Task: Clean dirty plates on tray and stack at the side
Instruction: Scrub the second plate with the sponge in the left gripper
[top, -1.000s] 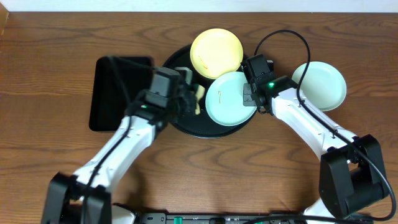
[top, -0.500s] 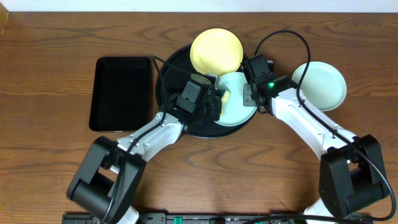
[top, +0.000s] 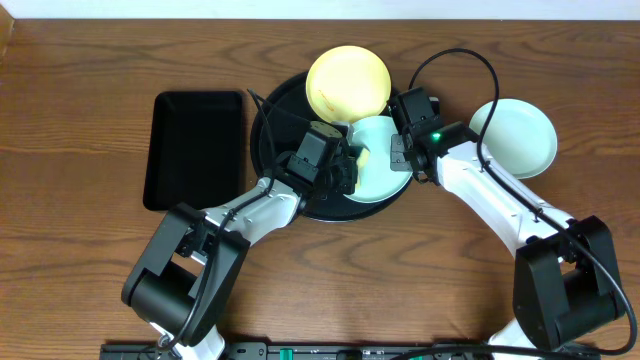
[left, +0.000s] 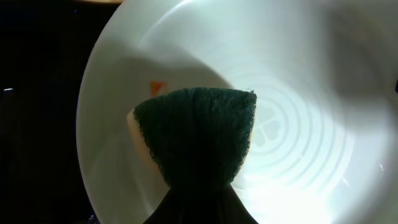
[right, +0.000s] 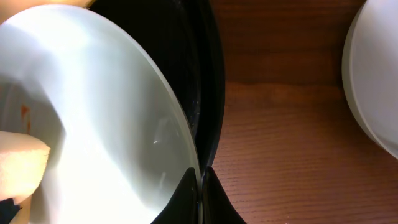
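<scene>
A pale blue-green plate (top: 382, 160) lies on the round black tray (top: 275, 105), with a small orange smear (left: 157, 88). My left gripper (top: 348, 165) is shut on a yellow sponge with a dark green scouring side (left: 199, 134) and presses it on that plate (left: 298, 124). My right gripper (top: 403, 152) is shut on the plate's right rim (right: 186, 149). A pale yellow plate (top: 347, 84) lies at the tray's back. A second blue-green plate (top: 520, 137) sits on the table to the right.
A rectangular black tray (top: 195, 150) lies left of the round tray. The wooden table (top: 90, 110) extends all around. The round tray's rim (right: 211, 93) and the side plate's edge (right: 373, 81) show in the right wrist view.
My left arm swung right and brought the sponge from the tray's left part onto the blue-green plate. The rectangular tray is uncovered. The right arm has not moved.
</scene>
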